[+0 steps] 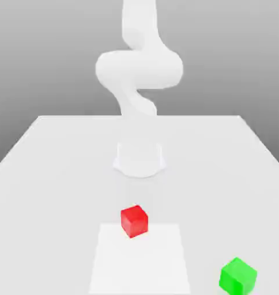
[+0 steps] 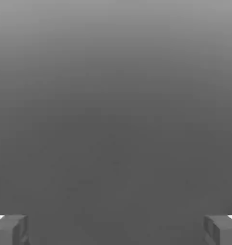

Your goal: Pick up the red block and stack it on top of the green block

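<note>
The red block (image 1: 134, 220) sits on the white table (image 1: 49, 173), just in front of the arm's base and a little to the exterior view's left of centre. The green block (image 1: 238, 275) rests near the front edge, toward the exterior view's right, well apart from the red one. In the hand view my gripper (image 2: 116, 229) stands open: its two grey fingertips (image 2: 10, 229) are far apart with only plain grey background between them. Neither block touches the gripper.
The white arm (image 1: 139, 69) rises from its round base (image 1: 139, 158) at the middle of the table and curls upward. A paler square patch (image 1: 139, 259) marks the table surface under and in front of the red block.
</note>
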Available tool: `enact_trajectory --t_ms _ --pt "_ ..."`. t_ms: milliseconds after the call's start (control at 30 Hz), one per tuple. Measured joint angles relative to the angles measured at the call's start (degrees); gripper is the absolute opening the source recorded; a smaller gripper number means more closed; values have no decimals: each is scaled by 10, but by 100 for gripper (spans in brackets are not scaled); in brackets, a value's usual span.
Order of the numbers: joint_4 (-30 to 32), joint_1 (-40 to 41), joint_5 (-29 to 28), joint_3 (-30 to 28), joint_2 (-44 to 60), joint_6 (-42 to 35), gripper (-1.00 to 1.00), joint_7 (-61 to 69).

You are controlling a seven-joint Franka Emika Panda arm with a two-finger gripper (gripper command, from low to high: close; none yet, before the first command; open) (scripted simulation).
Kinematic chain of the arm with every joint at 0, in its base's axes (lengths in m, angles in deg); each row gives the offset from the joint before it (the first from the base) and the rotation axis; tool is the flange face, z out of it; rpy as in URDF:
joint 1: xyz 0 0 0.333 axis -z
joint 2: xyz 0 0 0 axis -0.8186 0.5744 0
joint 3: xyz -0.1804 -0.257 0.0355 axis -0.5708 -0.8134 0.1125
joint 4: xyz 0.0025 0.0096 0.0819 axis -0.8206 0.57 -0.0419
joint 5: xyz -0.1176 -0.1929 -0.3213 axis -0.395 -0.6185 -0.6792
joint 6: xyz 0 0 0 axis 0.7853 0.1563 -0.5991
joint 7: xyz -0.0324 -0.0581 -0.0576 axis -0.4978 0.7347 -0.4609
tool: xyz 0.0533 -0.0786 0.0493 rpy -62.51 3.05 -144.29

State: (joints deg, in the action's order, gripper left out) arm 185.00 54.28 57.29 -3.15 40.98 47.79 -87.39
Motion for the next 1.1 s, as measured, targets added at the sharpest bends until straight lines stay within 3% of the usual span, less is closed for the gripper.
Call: enact_trajectory --t_ms 533,667,800,833,1100 --pt "311 -48 -37 -80 283 235 0 227" --pt "334 -53 11 -73 422 345 0 295" --pt "324 -10 59 -17 510 419 0 332" --pt "323 -3 61 -9 521 428 -100 334" --pt "325 -7 51 -16 504 414 -100 327"
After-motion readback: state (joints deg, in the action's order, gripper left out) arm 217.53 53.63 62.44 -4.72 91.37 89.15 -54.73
